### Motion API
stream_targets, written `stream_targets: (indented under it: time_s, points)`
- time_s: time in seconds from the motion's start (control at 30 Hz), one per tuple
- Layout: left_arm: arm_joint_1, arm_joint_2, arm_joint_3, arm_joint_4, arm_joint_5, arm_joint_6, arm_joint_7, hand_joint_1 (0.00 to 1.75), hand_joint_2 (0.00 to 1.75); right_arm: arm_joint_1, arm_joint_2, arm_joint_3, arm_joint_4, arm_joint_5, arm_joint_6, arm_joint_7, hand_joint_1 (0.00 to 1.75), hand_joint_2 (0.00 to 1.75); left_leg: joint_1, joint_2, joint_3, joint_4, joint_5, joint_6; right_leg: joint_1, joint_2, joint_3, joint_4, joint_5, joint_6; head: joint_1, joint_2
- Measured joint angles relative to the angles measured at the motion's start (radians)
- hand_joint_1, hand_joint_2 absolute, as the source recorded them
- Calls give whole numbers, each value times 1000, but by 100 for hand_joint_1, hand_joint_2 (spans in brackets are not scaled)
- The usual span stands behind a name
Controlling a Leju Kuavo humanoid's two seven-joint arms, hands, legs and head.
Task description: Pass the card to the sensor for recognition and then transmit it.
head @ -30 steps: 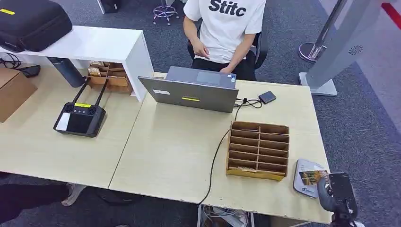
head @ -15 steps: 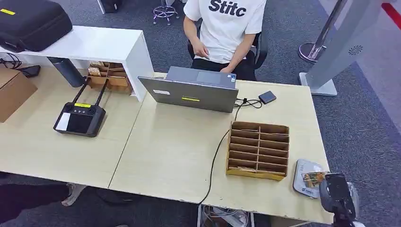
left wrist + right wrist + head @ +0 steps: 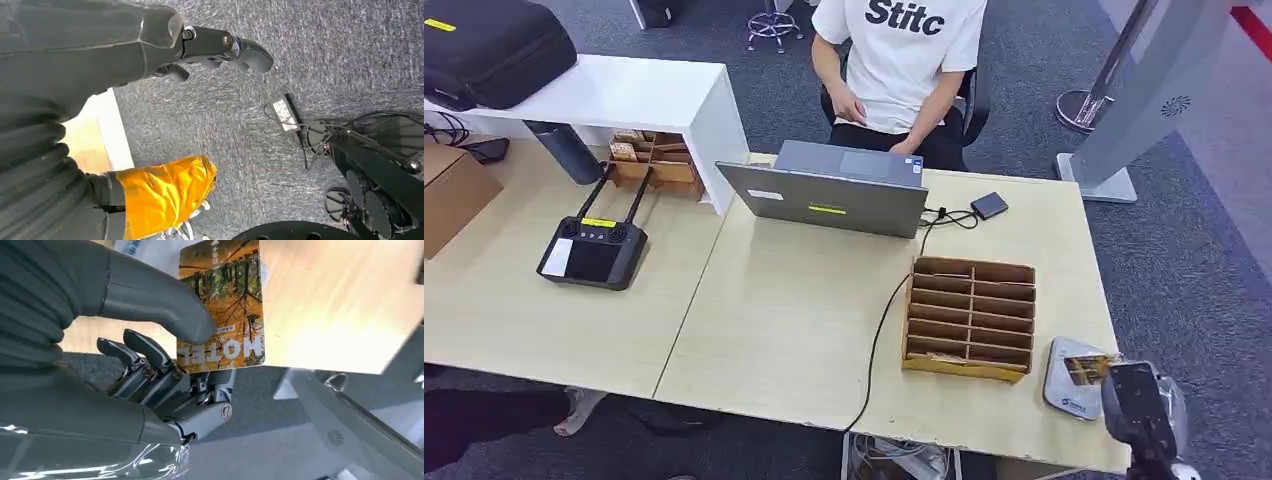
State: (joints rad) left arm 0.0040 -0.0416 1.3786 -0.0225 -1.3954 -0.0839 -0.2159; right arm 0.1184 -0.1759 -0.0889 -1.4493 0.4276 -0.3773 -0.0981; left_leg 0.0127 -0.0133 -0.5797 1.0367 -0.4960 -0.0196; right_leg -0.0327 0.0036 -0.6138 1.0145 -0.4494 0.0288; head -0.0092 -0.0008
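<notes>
Card [image 3: 222, 305] pinched in right hand [image 3: 165, 365], thumb pressed on its printed face, dark fingers [image 3: 145, 357] behind it. Card a rectangle with a forest picture and the word HOTEL at the gripped end; long axis ran out from the hand, free end over the pale sensor pad [image 3: 1069, 380]. In head view the card [image 3: 1084, 368] sat above the pad at the desk's near right corner, right hand [image 3: 1139, 410] just beside it. Whether card touched the pad could not be told.

Left hand [image 3: 220, 47] hung over the carpet, fingers loosely curled, nothing in them.

Against the frame a second before: hand and card had shifted slightly right and higher in the picture; card looked about the same size over the pad. All else on the desk unchanged.

Surface: light wood desk [image 3: 794, 320], cardboard divider tray [image 3: 969, 318] just left of the pad, open laptop [image 3: 829, 195], black cable, controller [image 3: 592, 250]. Grey carpet; a person in a white shirt [image 3: 904, 60] seated behind the laptop.
</notes>
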Motion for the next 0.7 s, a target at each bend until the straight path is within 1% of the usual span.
stream_targets:
  time_s: [0.1, 0.27, 0.43, 0.53, 0.7]
  points:
    - [1, -2, -5, 0, 3, -2, -7, 0, 175, 0, 0, 4, -49, -6, -6, -23, 175, 175, 0, 0, 0, 0, 0, 0, 0, 0, 0, 0, 0, 0, 0, 0]
    - [1, -2, -8, 0, 4, -3, -8, 0, 175, -6, 0, 7, -117, -8, -14, -25, 175, 175, 0, 0, 0, 0, 0, 0, 0, 0, 0, 0, 0, 0, 0, 0]
    - [0, -2, -14, 0, 3, -9, -9, 0, 175, -41, -5, 32, -156, -18, -16, -68, 175, 175, 0, 1, 0, 0, 0, 0, 0, 1, 0, 0, 0, 0, 0, 0]
    - [-1, -2, -21, 0, 3, -10, -9, 0, 175, -77, -9, 53, -174, -18, -16, -70, 175, 175, 0, 1, 1, 0, 0, 0, 0, 1, 0, 0, 0, 0, 0, 0]
    - [-1, -2, -28, 0, 3, -10, -9, 0, 175, -89, -12, 64, -185, -18, -16, -70, 175, 175, 0, 1, 1, 0, 0, 0, 0, 0, 0, 0, 0, 0, 0, 0]
